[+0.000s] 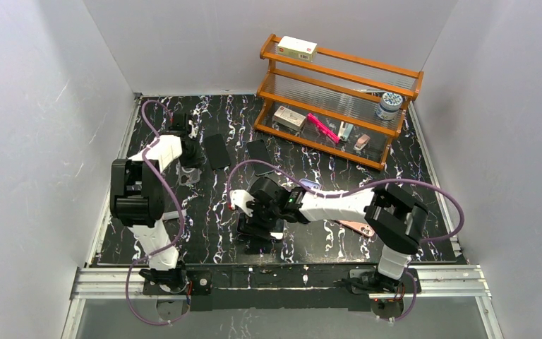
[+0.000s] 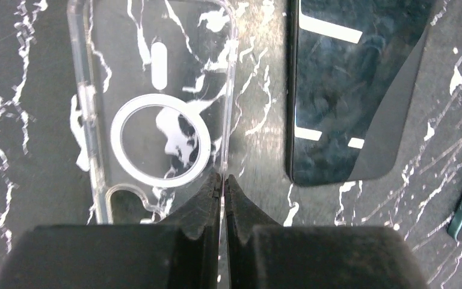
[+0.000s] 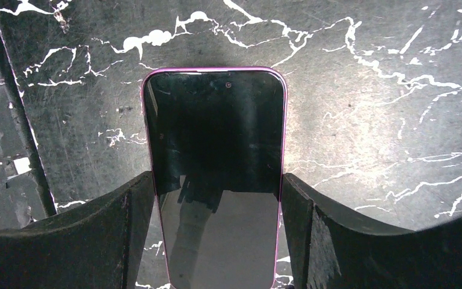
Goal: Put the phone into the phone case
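The clear phone case (image 2: 156, 108), with a white ring on its back, lies on the black marbled table. My left gripper (image 2: 223, 179) is shut on the case's right side wall, which is pinched between the fingertips. In the top view this gripper (image 1: 188, 168) is at the left of the table. The phone (image 3: 213, 120) has a dark screen and a pink rim. My right gripper (image 3: 218, 180) is shut on it across its width, with a finger pressed against each long side. From above, this gripper (image 1: 260, 215) is low over the table's front middle.
A dark phone (image 2: 349, 90) lies just right of the case, also seen from above (image 1: 217, 151). Another dark phone (image 1: 260, 152) lies mid-table. A rose-gold phone (image 1: 356, 227) rests under the right arm. The wooden shelf (image 1: 339, 92) at the back right holds boxes and a tin.
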